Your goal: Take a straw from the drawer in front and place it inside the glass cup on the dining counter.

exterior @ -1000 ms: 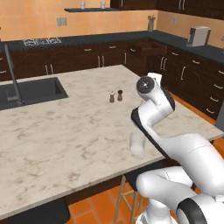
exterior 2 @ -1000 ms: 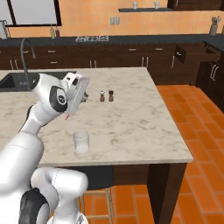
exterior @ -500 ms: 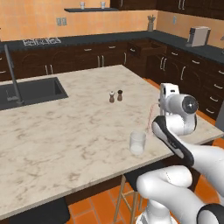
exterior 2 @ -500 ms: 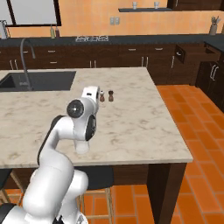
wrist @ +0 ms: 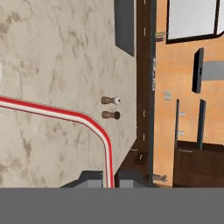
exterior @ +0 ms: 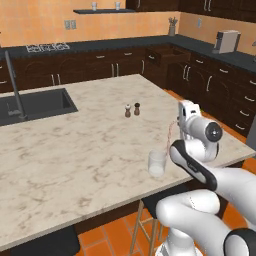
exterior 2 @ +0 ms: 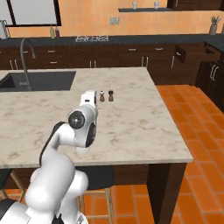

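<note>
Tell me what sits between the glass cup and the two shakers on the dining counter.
Nothing: in the left base view, bare marble of the dining counter runs from the glass cup to the shakers. The straw hangs off to the side.

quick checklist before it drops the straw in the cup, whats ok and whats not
1. Straw held in the tool: ok; it runs up from between the fingertips in the hand view.
2. Straw shape: bent partway along, so check which end leads. Cannot tell.
3. Glass cup upright on the dining counter: ok.
4. Straw tip above the cup's mouth: not ok; in the left base view the straw hangs to the cup's right.
5. Salt and pepper shakers away from the cup: ok.
6. Drawer shut: not ok, it stands open.
</note>
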